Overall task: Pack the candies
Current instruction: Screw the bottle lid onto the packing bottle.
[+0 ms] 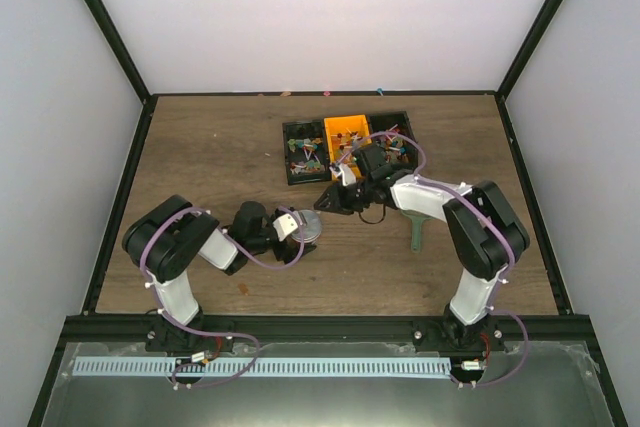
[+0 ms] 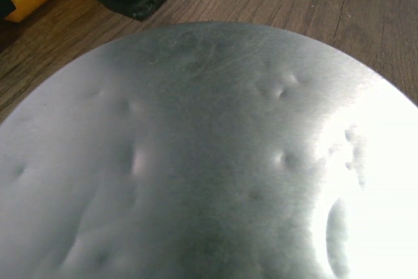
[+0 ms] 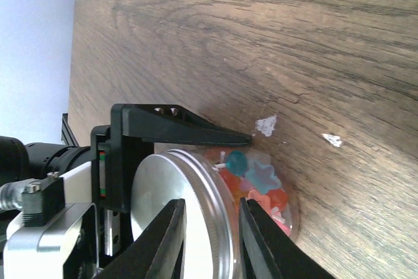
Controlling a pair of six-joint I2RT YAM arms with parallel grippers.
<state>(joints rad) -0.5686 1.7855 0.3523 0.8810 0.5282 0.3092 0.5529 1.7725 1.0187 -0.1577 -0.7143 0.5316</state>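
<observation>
A small clear jar (image 3: 277, 210) with a silver lid (image 1: 308, 226) holds candies (image 3: 261, 181) in red, blue and orange. My left gripper (image 1: 293, 226) is shut on the jar just above the table; one of its fingers (image 3: 189, 133) lies along the jar's side. The lid fills the left wrist view (image 2: 209, 161), so the left fingers are hidden there. My right gripper (image 1: 328, 199) is open right beside the jar. In the right wrist view the right gripper (image 3: 212, 204) has its fingertips either side of the lid's rim. More candies lie in a black tray (image 1: 305, 155).
An orange bin (image 1: 347, 133) and a second black bin (image 1: 397, 144) with candies stand behind the right gripper. A green scoop (image 1: 417, 232) lies on the table under the right arm. Two small white scraps (image 3: 266, 125) lie on the wood beside the jar.
</observation>
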